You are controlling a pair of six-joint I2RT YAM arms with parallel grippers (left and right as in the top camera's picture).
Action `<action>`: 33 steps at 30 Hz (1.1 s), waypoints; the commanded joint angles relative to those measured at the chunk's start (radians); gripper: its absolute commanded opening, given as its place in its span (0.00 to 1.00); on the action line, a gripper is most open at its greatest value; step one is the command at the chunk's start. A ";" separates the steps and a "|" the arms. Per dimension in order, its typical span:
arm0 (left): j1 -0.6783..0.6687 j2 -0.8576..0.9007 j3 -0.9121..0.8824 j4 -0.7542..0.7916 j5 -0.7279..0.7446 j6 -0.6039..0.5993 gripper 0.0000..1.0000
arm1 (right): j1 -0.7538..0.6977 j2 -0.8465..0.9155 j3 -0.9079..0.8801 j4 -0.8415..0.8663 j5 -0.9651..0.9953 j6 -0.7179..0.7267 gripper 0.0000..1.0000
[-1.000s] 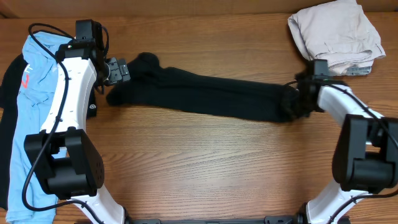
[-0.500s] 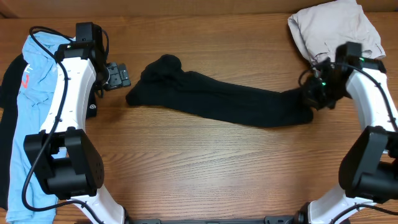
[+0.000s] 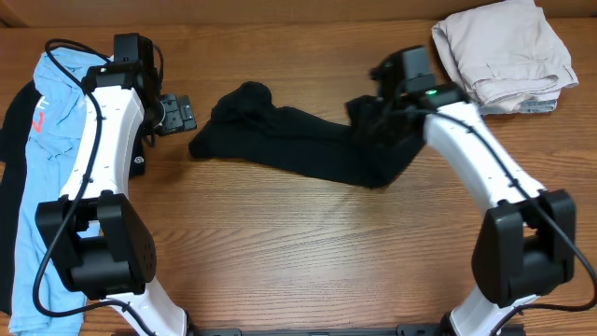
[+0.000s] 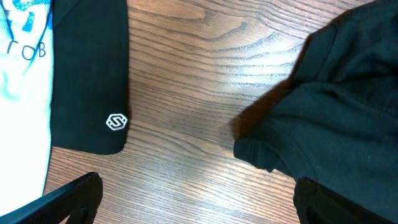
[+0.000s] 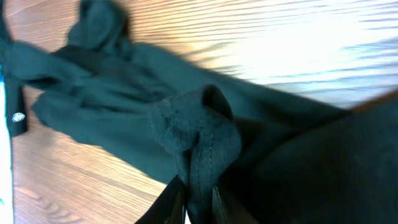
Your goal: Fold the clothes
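Across the middle of the desk (image 3: 298,261) lies the black T-shirt (image 3: 280,145), bunched into a long rumpled band, its left end heaped in a soft knot. The right arm (image 3: 466,159) reaches over the band's right end. In the wrist view the right jaws are closed narrowly on a puckered ridge of stitched hem (image 5: 199,134), and the cloth below hangs in loose folds.

The left jaws stand wide and hold nothing. They sit just beside the shirt's left end without touching it.

We judge the step to be doubling the right end over toward the left. To do it well, we should carry the pinched hem low so the knit trails flat rather than rolling. The left jaws should pin the heaped end first, since this limp jersey will likely slide on the smooth wood grain. We let go only once the edge lies square.

At the left edge a light blue tee (image 3: 56,112) with printing overlaps a black tee (image 4: 87,74) marked by a small white logo (image 4: 116,122). Beige garments (image 3: 504,51), stiffer-looking and creased, sit folded at the far right corner.
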 commanded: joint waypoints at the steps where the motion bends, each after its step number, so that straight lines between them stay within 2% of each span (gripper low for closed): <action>1: 0.009 -0.002 0.023 0.003 0.012 0.012 1.00 | 0.079 0.004 0.025 0.040 0.064 0.086 0.17; 4: 0.009 -0.002 0.023 0.005 0.036 0.012 1.00 | 0.108 0.018 0.025 0.042 0.105 0.108 0.25; 13: 0.009 -0.002 0.023 0.005 0.036 0.012 1.00 | 0.103 0.018 0.025 0.003 0.117 0.100 0.26; 15: 0.009 -0.002 0.023 0.005 0.036 0.012 1.00 | 0.100 0.018 0.025 -0.005 0.152 0.100 0.33; 16: 0.009 -0.002 0.023 0.005 0.035 0.012 1.00 | 0.095 0.018 0.025 -0.003 0.172 0.074 0.43; 23: 0.009 -0.002 0.023 0.022 0.036 0.012 1.00 | 0.095 0.067 0.025 0.078 0.351 -0.035 0.66; 30: 0.009 -0.002 0.023 0.034 0.061 0.012 1.00 | 0.095 0.185 0.025 0.152 0.360 -0.085 0.75; 33: 0.009 -0.002 0.023 0.034 0.061 0.012 1.00 | 0.095 0.204 0.025 0.162 0.360 -0.085 0.75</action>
